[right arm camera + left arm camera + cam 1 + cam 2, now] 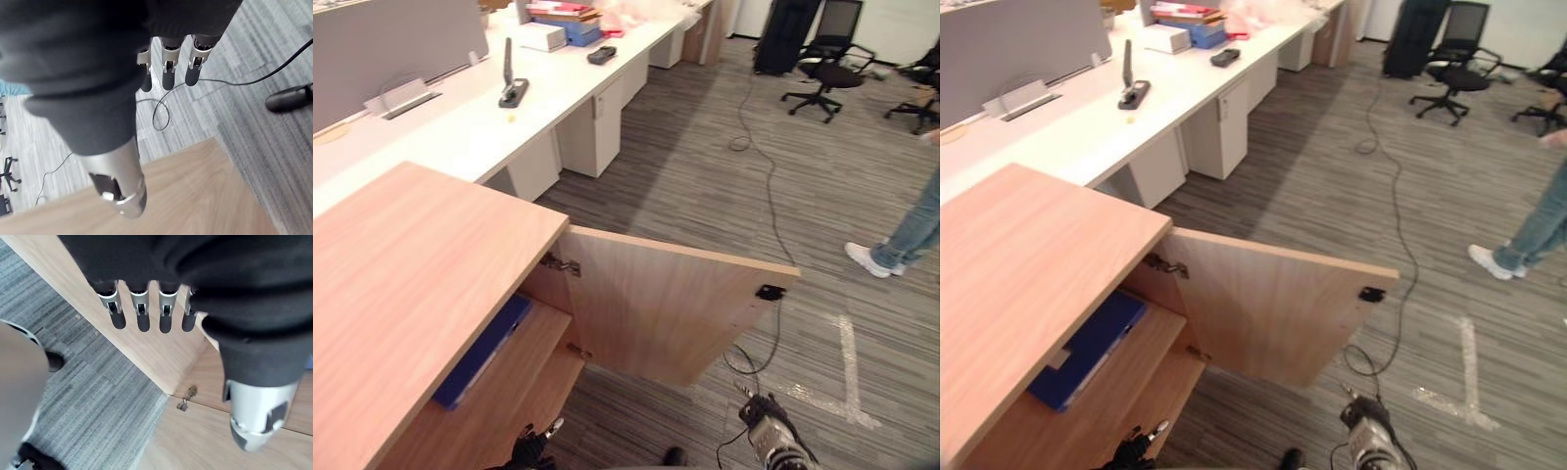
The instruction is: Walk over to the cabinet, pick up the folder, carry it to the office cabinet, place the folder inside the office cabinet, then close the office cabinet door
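We saw blue folder point(484, 348) on shelf point(544, 331) inside office cabinet point(411, 264); door point(656, 304) stood open, yet to shut. Left hand point(142, 308) & right hand point(168, 63) were empty, fingers straight.

There is one office cabinet point(411, 274) with one open door point(666, 308), and two hinges show on it: the upper hinge point(561, 263) and the lower hinge point(579, 351). One blue folder point(484, 348) lies inside. There are also one long white desk point(460, 127), one person point(913, 230), one white tape mark point(847, 372), and two office chairs, the left chair point(827, 73) and the right chair point(922, 98).
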